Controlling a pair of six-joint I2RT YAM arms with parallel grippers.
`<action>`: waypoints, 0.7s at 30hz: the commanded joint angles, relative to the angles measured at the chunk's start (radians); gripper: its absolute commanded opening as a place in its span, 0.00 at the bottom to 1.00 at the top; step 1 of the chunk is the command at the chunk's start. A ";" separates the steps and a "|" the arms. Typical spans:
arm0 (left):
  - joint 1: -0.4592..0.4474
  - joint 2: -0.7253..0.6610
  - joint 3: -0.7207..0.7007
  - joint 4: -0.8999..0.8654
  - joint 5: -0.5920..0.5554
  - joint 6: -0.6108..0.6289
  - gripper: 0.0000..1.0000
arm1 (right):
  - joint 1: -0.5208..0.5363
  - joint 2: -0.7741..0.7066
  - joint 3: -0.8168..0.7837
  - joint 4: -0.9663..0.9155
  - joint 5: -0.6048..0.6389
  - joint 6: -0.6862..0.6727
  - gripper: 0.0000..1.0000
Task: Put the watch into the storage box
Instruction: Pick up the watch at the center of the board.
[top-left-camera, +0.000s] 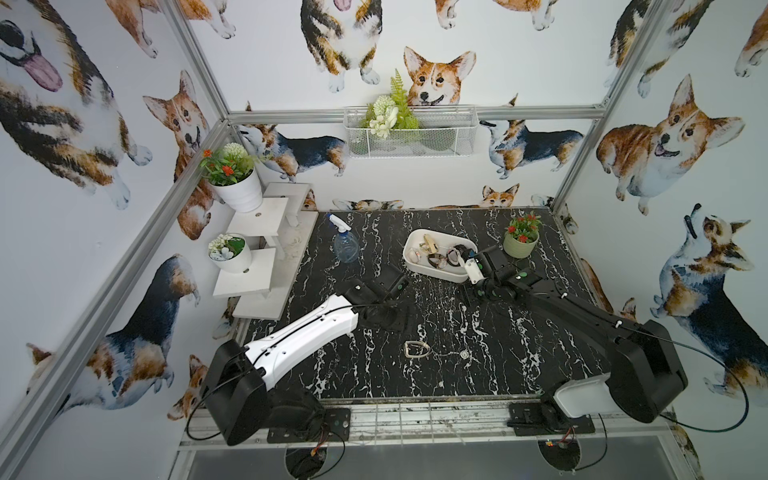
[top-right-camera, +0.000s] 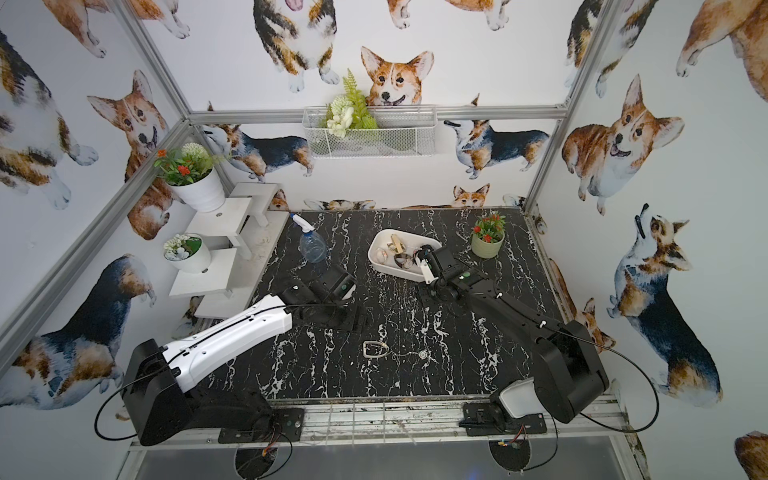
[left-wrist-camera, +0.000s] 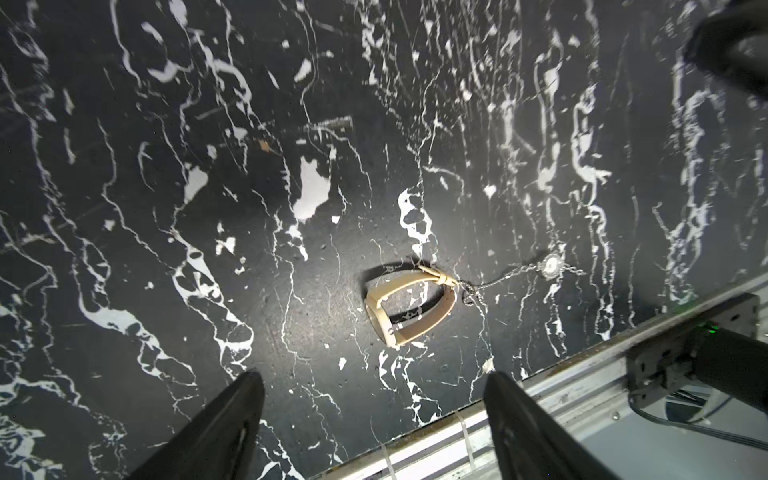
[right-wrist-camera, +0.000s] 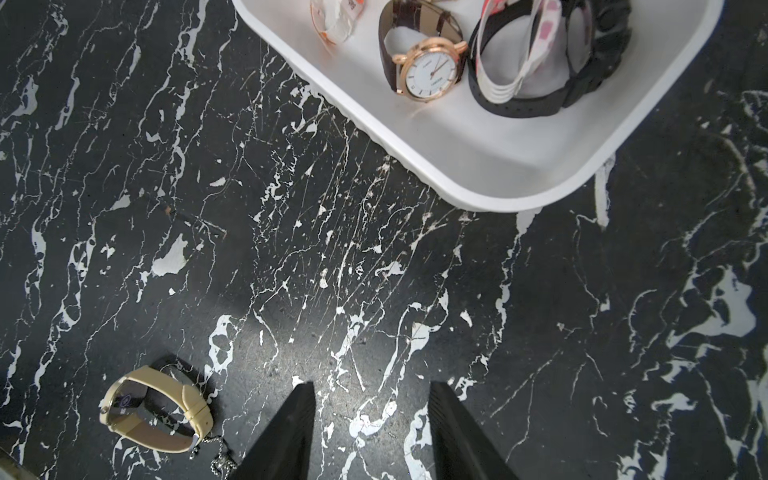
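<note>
The watch is left lying on the tabletop near the front edge, well apart from the storage box. Over it the left tool is spread wide, probably so it can be straddled. By the box, the right tool is held partly open and empty.

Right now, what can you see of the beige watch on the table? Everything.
The watch is beige all over: a rubbery-looking strap buckled into a closed loop, with a dark dial in a pale case. It lies on its edge on the black marble table, near the front edge, well apart from the box. A thin silver chain lies against its buckle end; nothing else touches it.
</note>
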 joint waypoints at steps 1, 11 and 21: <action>-0.039 0.023 -0.040 0.045 -0.021 -0.083 0.85 | 0.002 -0.016 -0.019 0.039 0.009 0.026 0.51; -0.056 0.109 -0.107 0.163 -0.034 -0.110 0.66 | 0.001 -0.012 -0.020 0.030 0.014 0.025 0.51; -0.067 0.190 -0.109 0.199 0.013 -0.116 0.51 | 0.001 -0.002 -0.021 0.027 0.014 0.029 0.51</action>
